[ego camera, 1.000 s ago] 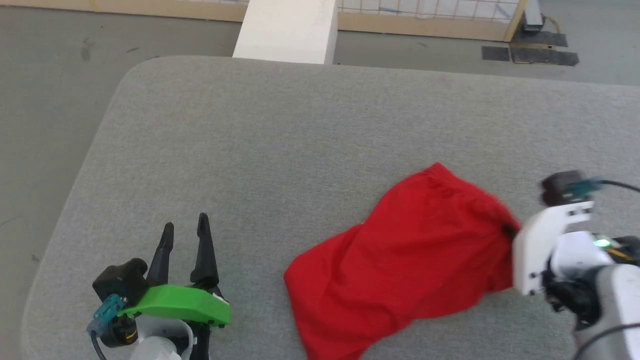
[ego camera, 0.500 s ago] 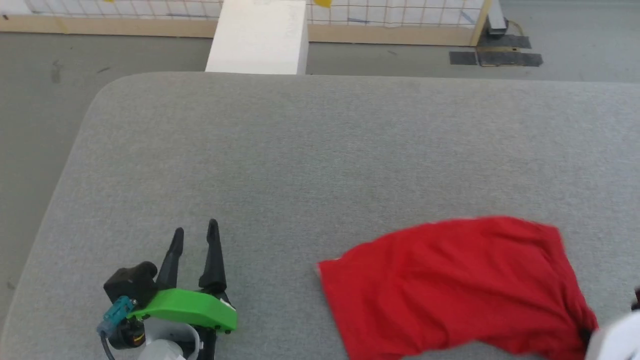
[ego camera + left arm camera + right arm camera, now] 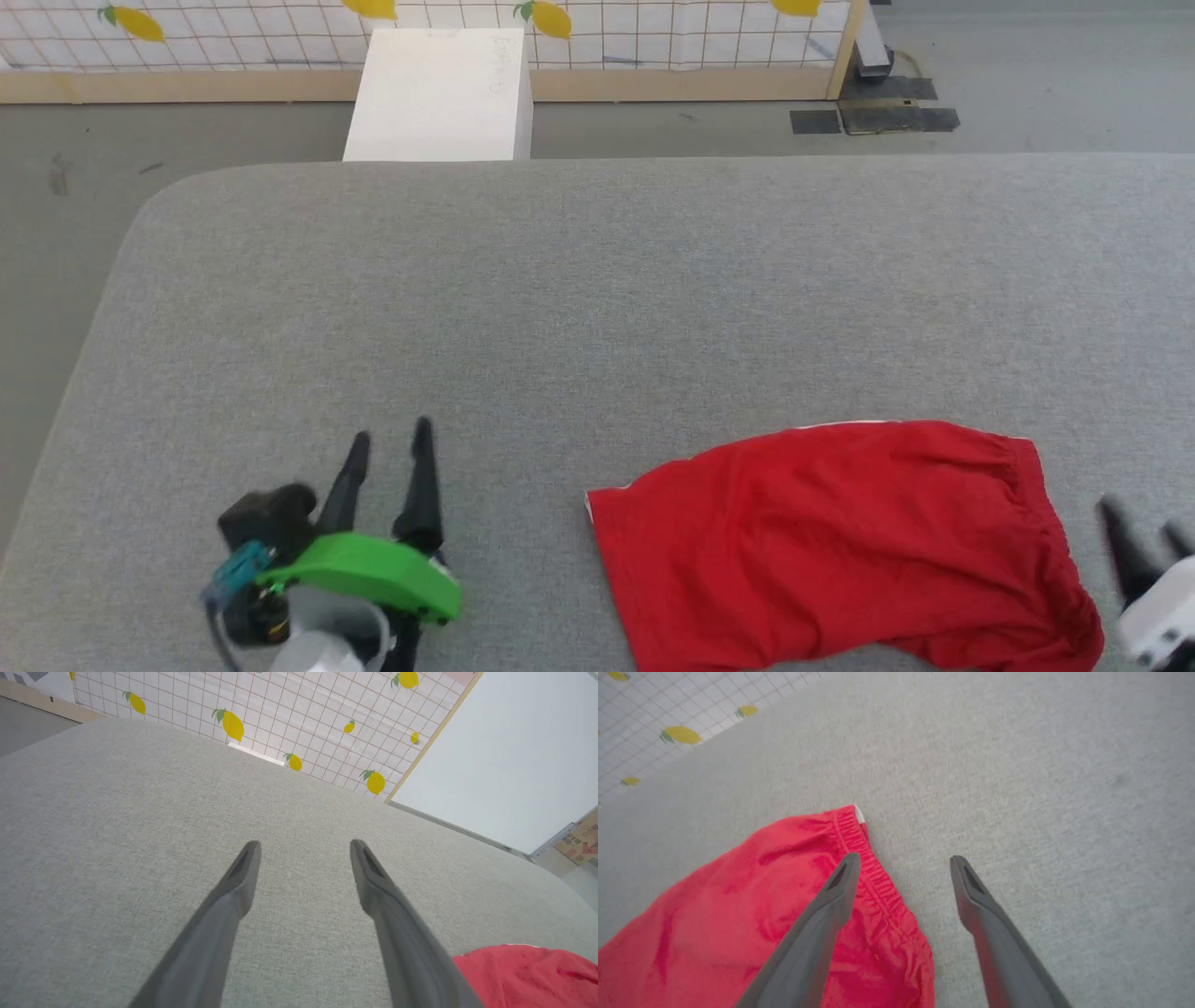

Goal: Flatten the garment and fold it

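The garment [image 3: 831, 541], bright red shorts with a thin white trim along the far edge, lies spread on the grey table [image 3: 579, 299] at the lower right of the head view. Its gathered waistband [image 3: 873, 872] faces my right gripper [image 3: 1139, 539], which stands open just beyond that end, with nothing between its fingers. In the right wrist view my right gripper [image 3: 903, 861] has one finger over the waistband and the other over bare table. My left gripper [image 3: 390, 437] is open over bare table, left of the garment. A corner of the garment [image 3: 528, 975] shows in the left wrist view.
A white box [image 3: 439, 93] stands on the floor past the table's far edge. Behind it runs a grid-patterned panel with lemons [image 3: 551, 19] on a wooden base. The table's rounded corner [image 3: 149, 205] is at the far left.
My right gripper has let go of the garment's waistband end and opened; the shorts now lie flatter on the table. The head camera has tilted, shifting the whole picture.
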### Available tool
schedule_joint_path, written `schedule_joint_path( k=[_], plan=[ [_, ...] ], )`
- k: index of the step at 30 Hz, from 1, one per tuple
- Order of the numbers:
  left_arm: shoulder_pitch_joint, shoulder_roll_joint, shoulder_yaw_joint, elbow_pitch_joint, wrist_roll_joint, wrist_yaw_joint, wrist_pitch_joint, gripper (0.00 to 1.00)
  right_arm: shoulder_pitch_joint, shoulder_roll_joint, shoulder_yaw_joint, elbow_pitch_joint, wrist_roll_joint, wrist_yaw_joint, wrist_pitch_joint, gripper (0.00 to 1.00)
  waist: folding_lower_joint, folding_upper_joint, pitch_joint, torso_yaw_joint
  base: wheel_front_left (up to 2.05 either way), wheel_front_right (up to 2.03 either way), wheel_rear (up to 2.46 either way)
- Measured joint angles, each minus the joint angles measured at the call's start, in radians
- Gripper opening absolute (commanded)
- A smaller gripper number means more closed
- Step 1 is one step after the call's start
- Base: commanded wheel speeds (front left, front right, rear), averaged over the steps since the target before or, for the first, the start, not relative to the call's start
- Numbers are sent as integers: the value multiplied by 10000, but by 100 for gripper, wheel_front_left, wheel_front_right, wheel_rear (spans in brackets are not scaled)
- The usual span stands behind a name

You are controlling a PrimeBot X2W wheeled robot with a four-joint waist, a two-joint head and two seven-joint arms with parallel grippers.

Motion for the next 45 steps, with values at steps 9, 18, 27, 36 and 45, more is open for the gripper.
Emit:
schedule_joint_path(
  k=[9,18,27,36,45],
  plan=[
    [-1881,-198,-1783,178,58,-251,3369,100,-827,-8,-353,-462,-765,0,-1007,100,0,0,246,-13,0,0,0],
    [-2803,-244,-3549,1507,428,180,7513,100,-1020,-2,-12,-10,-658,0,-1112,100,0,0,620,-324,0,0,0],
    [-2805,-311,-3685,1436,163,94,7402,0,-1087,-6,207,211,-725,0,-1273,100,0,0,1016,-501,0,0,0],
    [-2017,-456,-3078,-451,-405,380,6241,0,-2153,-439,1718,815,-2046,2,389,100,0,0,1164,-338,0,0,0],
    [-1399,-470,-3354,-1471,-583,376,6360,0,-2787,-895,2061,1438,-2895,2,2439,100,0,0,1410,116,0,0,0]
  ],
)
